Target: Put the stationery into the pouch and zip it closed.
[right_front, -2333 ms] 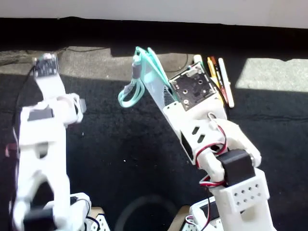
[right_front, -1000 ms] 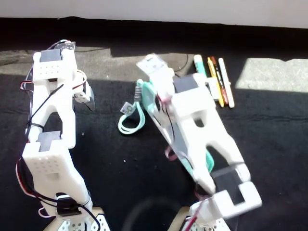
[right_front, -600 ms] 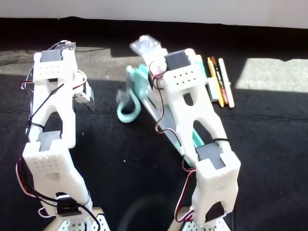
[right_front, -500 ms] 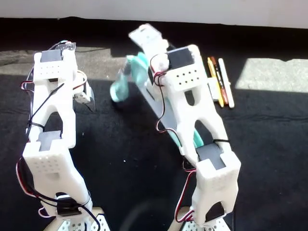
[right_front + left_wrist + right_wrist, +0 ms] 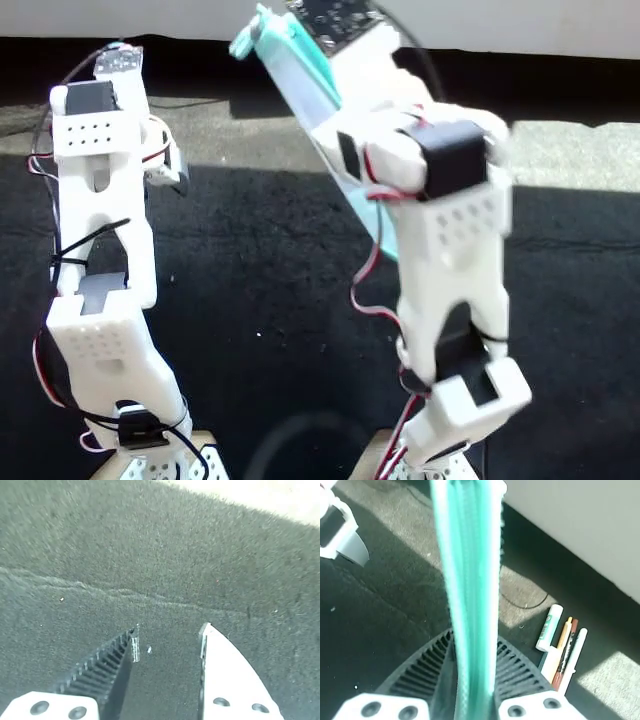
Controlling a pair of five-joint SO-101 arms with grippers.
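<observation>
Where held high over the black mat, grips the teal pouch edge-on with the right gripper, serrated fingers pressed against both faces. Shows the same pouch slanting up past the right arm in the high view. Leaves the stationery, a marker and three pens side by side, lying on the mat beside a sunlit patch, apart from the pouch. Presents the left gripper spread apart over the mat, bare mat between its fingers.
</observation>
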